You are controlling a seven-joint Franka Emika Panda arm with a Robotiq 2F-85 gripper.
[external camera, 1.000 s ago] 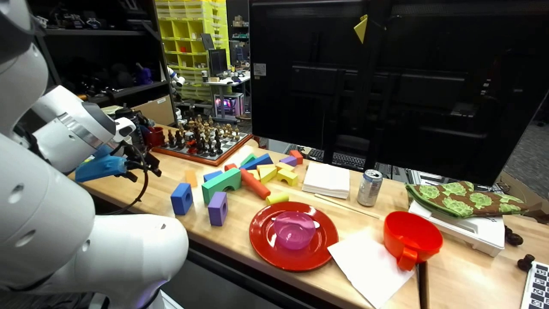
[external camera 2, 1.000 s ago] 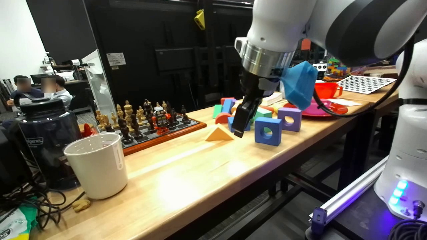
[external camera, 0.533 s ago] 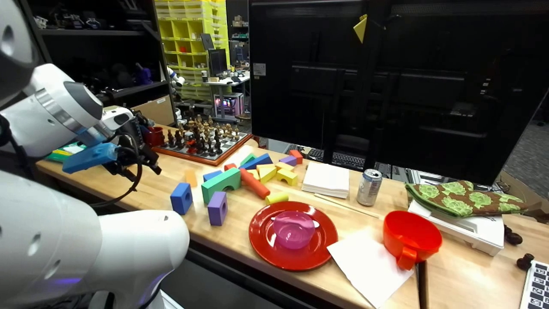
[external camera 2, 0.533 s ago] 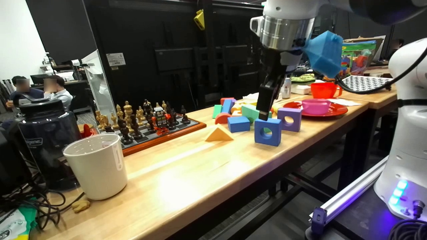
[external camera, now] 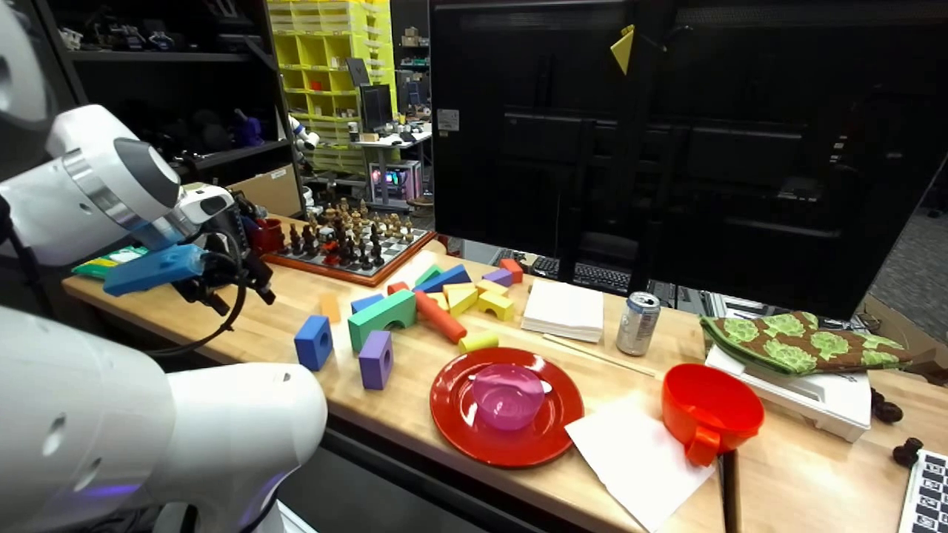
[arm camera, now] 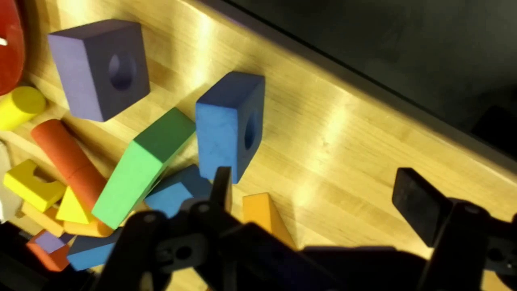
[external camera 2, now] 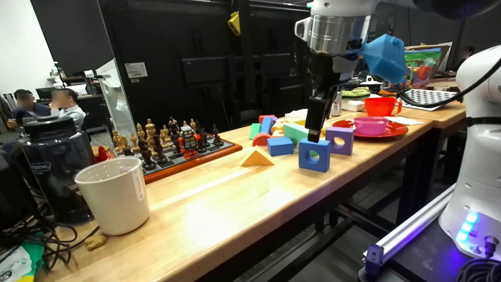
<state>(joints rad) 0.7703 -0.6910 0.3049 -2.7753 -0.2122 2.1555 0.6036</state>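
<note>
Desk (external camera 2: 235, 184) is backed by black panels (external camera: 533, 185) and topped by a chessboard (external camera 2: 195, 161); near a holed blue block (arm camera: 218, 137), the gripper (arm camera: 317, 192) is spread wide

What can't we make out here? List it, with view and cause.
Orange block: wrist view, lower part covered by the hand.
Red plate: wrist view, mostly cut off by the left edge.
White cup: in an exterior view, its near wall hides the bottom inside.
Drink can: in an exterior view, print too small to read.
Patterned board: in an exterior view, cut off by the right edge.
</note>
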